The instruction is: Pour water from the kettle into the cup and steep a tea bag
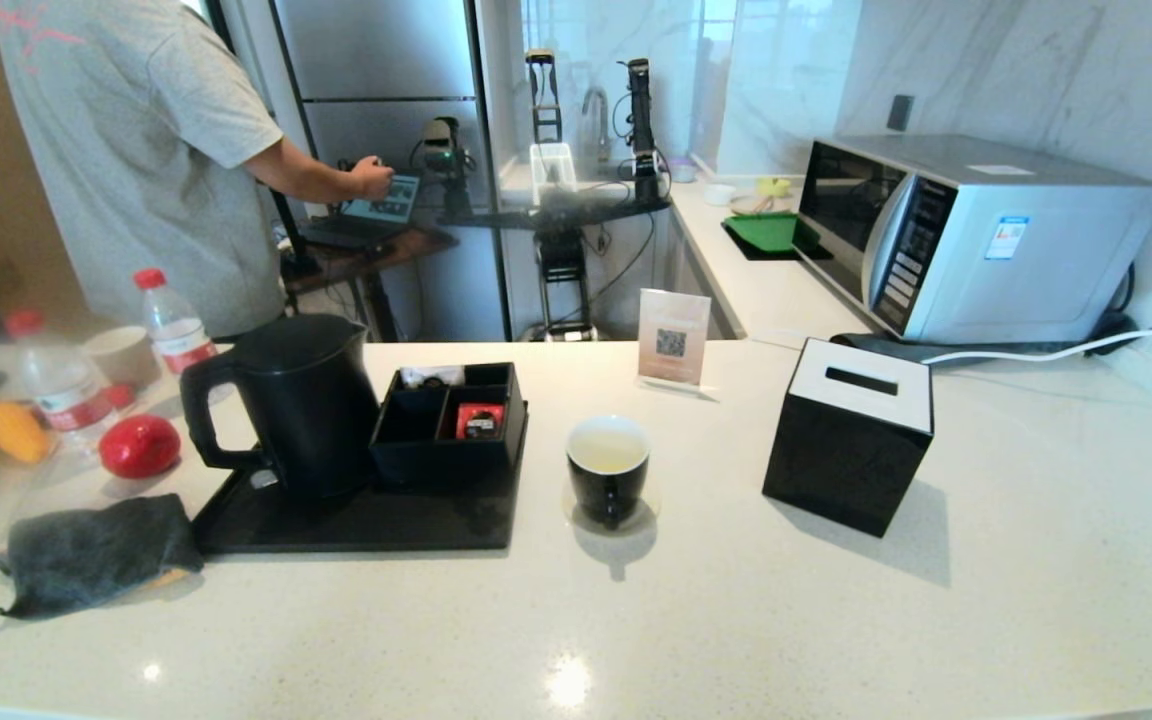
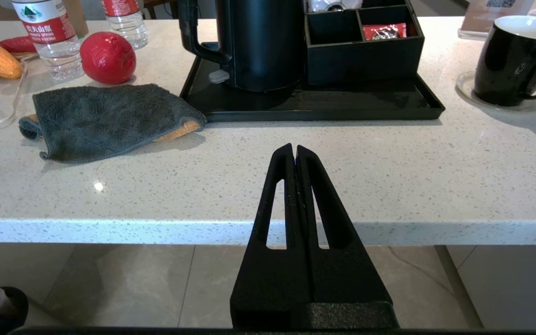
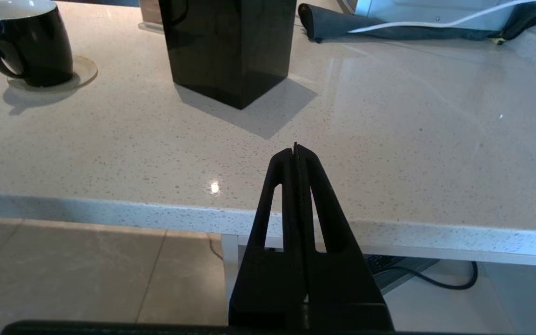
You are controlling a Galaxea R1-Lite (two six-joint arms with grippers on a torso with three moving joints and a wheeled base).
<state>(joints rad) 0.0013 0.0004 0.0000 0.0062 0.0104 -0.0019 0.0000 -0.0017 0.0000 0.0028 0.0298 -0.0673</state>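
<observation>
On the counter (image 1: pixel 736 620) a tray (image 1: pixel 356 525) carried the kettle (image 1: pixel 301 400), lid on, beside a box (image 1: pixel 448 420) holding a red packet (image 1: pixel 479 420). The cup (image 1: pixel 608 468) stood right of the tray on a coaster, pale liquid inside. The left gripper (image 2: pixel 294 151) and right gripper (image 3: pixel 295 150) hung off the counter's near edge, fingers pressed together, empty.

a pale speckled stone counter (image 1: pixel 636 620) fills the foreground under bright overhead light. white marble walls (image 1: pixel 1036 70) rise behind a silver microwave (image 1: pixel 966 235). beige floor tiles (image 2: pixel 110 284) lie below the counter edge. a steel fridge (image 1: pixel 376 90) stands at the back.
</observation>
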